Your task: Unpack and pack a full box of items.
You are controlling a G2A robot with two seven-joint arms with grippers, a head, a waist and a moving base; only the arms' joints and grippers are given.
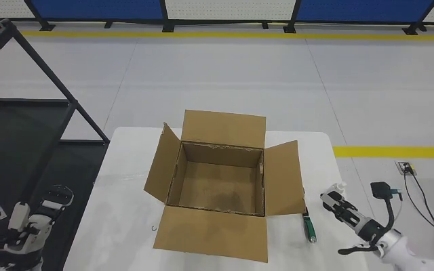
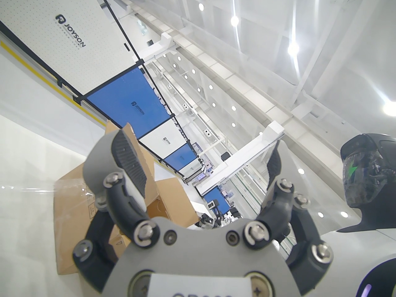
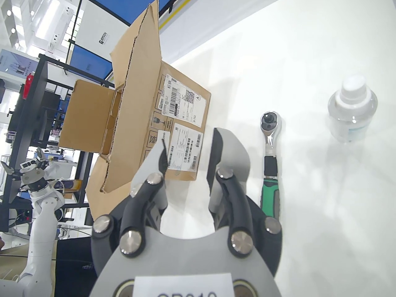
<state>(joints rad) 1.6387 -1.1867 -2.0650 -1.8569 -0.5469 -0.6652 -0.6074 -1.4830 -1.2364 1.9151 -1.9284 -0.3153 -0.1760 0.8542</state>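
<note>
The right gripper (image 3: 189, 142) is held level well above the table (image 3: 309, 47) with its jaws spread and nothing between them. Just beside the outer jaw, the ratchet wrench (image 3: 270, 162) is lying flat, its green handle nearest the wrist and its head pointing away. Past the wrench, further out to that same side, a clear bottle (image 3: 352, 109) with a white cap is standing upright. Straight ahead of the jaws, and a little to the inner side, the box (image 3: 136, 72) is sitting with its flaps folded out. From above its floor is showing bare, so the unpacking half is looking finished, or close to it. The packing is not yet looking started, since both items are lying outside.

The right arm is reaching in from the box's side, with its fingertips aimed at the labelled wall. Well apart, past the box's far side, the left gripper (image 2: 198, 143) is pointing up toward the ceiling, jaws spread wide and empty, with the box beyond one finger.
</note>
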